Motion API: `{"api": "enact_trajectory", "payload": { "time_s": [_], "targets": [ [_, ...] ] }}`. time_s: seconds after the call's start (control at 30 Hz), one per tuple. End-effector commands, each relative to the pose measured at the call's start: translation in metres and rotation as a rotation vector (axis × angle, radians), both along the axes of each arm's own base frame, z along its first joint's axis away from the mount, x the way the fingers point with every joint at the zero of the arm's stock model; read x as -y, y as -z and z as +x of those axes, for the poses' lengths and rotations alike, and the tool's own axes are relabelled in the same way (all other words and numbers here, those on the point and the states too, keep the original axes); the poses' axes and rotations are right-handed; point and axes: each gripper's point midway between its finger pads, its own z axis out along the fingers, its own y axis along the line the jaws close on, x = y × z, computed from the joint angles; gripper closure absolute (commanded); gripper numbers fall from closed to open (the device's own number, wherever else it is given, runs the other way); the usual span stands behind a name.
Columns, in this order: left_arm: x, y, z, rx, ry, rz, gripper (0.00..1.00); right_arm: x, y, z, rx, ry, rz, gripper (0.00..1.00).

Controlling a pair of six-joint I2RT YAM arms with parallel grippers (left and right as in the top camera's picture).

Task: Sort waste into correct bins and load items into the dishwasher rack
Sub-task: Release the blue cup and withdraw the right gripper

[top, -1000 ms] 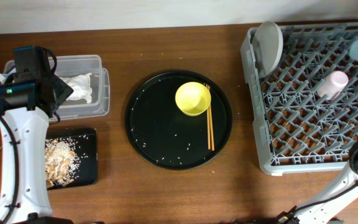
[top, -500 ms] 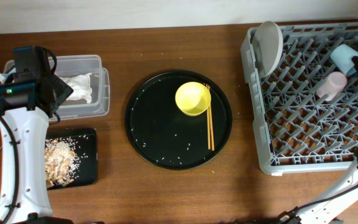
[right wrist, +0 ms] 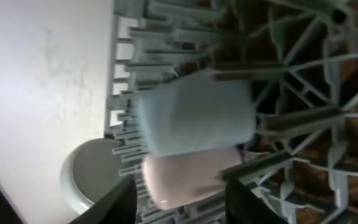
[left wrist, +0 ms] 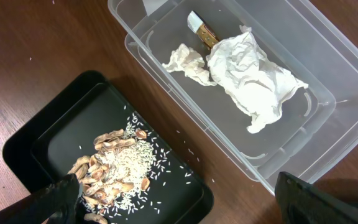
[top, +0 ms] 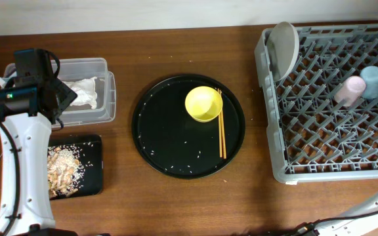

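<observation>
Brown wooden table (top: 176,52) carries the dishwasher rack (top: 320,144) at its right end.

The right gripper (right wrist: 182,202) hangs over the rack's far right part with its fingers spread apart and nothing between them. Beyond the fingers, the light-blue cup (right wrist: 194,118) lies on its side among the pegs, touching the pink cup (right wrist: 185,177) next to it. The left gripper (left wrist: 178,186), far to the left of the rack, is spread wide and empty above the clear tub (left wrist: 328,118) and the shallow black tray (left wrist: 23,149). Crumpled napkins (left wrist: 253,81) lie in the tub and food scraps (left wrist: 120,165) in the tray.

Half a second ago the light-blue cup sat nearer the rack's far right corner with the right gripper at it. Now it rests lower, just beside the pink cup, and the right gripper's fingers have left the overhead view. The plate (top: 284,47) stands at the rack's far left corner. The yellow bowl (top: 204,103) and chopsticks (top: 221,131) remain on the round black tray (top: 169,144), left of the rack.
</observation>
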Motion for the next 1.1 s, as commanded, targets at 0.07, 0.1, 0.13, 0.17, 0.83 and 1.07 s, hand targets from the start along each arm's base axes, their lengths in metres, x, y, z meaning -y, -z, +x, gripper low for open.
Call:
{"api": "enact_trajectory", "payload": {
  "time_s": [0.07,0.1,0.13,0.17,0.83,1.07],
  "targets": [
    [-0.002,-0.003,-0.001,0.004,-0.002,0.012,0.01,0.001,-0.084,-0.030,-0.112,0.109,-0.303,0.46],
    [-0.002,-0.003,-0.001,0.004,-0.002,0.013,0.01,0.000,-0.100,-0.025,-0.129,0.123,-0.409,0.51],
    [-0.002,-0.003,-0.001,0.004,-0.002,0.013,0.01,-0.007,-0.100,-0.015,-0.160,0.116,-0.470,0.96],
    [-0.002,-0.003,-0.001,0.004,-0.002,0.013,0.01,-0.022,-0.089,0.007,-0.220,0.088,-0.536,0.96],
    [-0.002,-0.003,-0.001,0.004,-0.002,0.013,0.01,-0.023,0.033,0.059,-0.633,-0.009,-0.922,0.96],
    [-0.002,-0.003,-0.001,0.003,-0.002,0.012,0.01,-0.064,-0.144,0.033,-0.267,0.150,-0.829,0.96]
  ]
}}
